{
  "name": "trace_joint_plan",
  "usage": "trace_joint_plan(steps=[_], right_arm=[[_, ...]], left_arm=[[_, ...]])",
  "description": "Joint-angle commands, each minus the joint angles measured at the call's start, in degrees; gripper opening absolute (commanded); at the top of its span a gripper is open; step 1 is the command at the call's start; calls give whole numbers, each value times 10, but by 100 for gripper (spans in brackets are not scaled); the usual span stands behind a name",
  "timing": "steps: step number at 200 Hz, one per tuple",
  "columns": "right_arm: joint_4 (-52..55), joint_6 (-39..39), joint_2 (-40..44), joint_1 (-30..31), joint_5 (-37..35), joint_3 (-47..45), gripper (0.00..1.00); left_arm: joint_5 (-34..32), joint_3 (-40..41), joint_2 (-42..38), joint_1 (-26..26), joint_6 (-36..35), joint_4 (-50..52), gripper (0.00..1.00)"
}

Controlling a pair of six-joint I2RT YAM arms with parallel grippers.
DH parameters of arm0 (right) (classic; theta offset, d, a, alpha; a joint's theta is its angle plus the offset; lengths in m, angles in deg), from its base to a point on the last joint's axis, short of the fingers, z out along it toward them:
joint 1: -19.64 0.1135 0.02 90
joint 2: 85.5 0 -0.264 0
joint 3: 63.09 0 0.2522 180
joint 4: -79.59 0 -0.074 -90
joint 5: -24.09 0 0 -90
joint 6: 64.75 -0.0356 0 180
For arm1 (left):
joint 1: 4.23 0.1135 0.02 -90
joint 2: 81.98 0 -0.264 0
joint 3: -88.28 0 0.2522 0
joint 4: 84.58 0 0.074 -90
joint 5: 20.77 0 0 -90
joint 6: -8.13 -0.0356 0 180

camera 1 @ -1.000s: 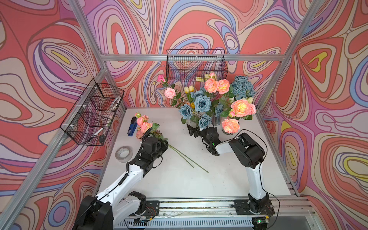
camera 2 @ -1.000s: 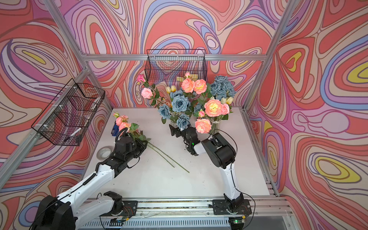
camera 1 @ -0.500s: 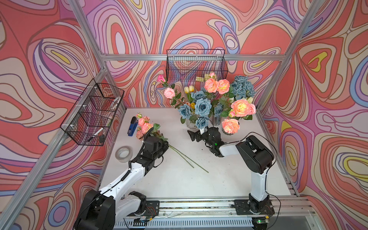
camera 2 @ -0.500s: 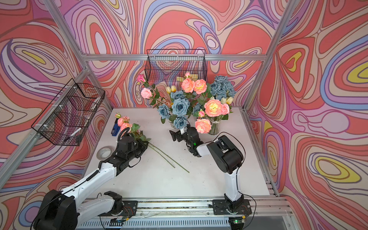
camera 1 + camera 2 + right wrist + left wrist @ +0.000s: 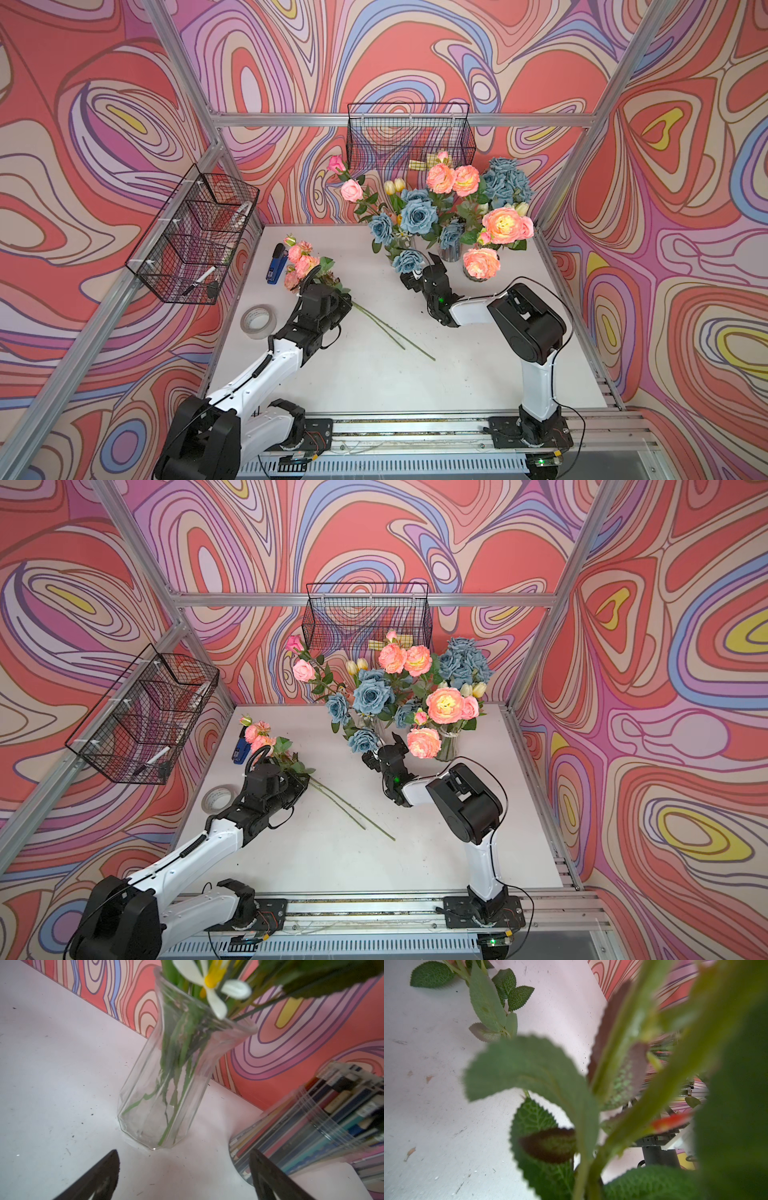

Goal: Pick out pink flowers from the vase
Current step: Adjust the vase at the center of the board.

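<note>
A bunch of pink flowers [image 5: 301,262] lies on the white table at the left, its long stems [image 5: 386,332] trailing toward the middle. My left gripper [image 5: 338,297] is shut on those stems [image 5: 583,1178]; leaves hide its fingers in the left wrist view. More pink flowers [image 5: 505,224] [image 5: 444,704] stand among blue roses [image 5: 417,214] in glass vases at the back. My right gripper [image 5: 420,271] [image 5: 185,1167] is open and empty, low over the table just in front of a clear vase [image 5: 166,1084] holding green stems.
A second glass container [image 5: 311,1115] stands beside the right gripper's finger. A blue stapler [image 5: 276,264] and a tape roll [image 5: 258,322] lie at the left. Wire baskets hang on the left wall [image 5: 195,237] and back wall [image 5: 409,133].
The right gripper has turned, and its elbow has moved out to the right. The left gripper and its flowers have barely moved.
</note>
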Motion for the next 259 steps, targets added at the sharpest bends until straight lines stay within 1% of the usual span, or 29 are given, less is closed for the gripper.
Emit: trace_joint_plan(steps=[1,15,31,51,74,90,102,107,141,156,171,216,237,259], right_arm=[[-24,23,11,3,-28,-22,98],[2,6,27,3,-19,-25,98],[57,-30,53,3,12,-26,98],[62,-59,85,2,53,-48,98],[99,-102,115,-1,95,-53,98],[138,-162,137,-10,143,-46,98],[165,-206,138,-18,175,-36,98],[178,-218,155,-19,184,-31,98],[297,-295,151,-23,208,30,98],[344,-340,146,-29,238,51,98],[357,-363,145,-33,274,52,98],[378,-390,157,-33,295,26,98],[406,-403,163,-33,296,24,98],[432,-420,170,-33,292,26,98]], left_arm=[[-11,-16,6,-1,-3,-17,0],[-11,-16,8,-2,-4,-20,0],[-9,-14,11,-2,-2,-25,0],[-7,-14,16,-1,-3,-30,0],[-4,-13,21,-2,-1,-38,0],[-3,-12,22,-1,-1,-40,0],[-4,-11,22,-1,-1,-41,0],[-4,-11,21,-1,0,-41,0],[-6,-9,22,-1,1,-38,0],[-4,-7,25,-1,4,-42,0],[-2,-5,25,-1,5,-47,0],[-11,-3,18,-1,1,-30,0],[-26,-19,18,-1,2,16,0],[-36,-33,25,-1,24,55,0]])
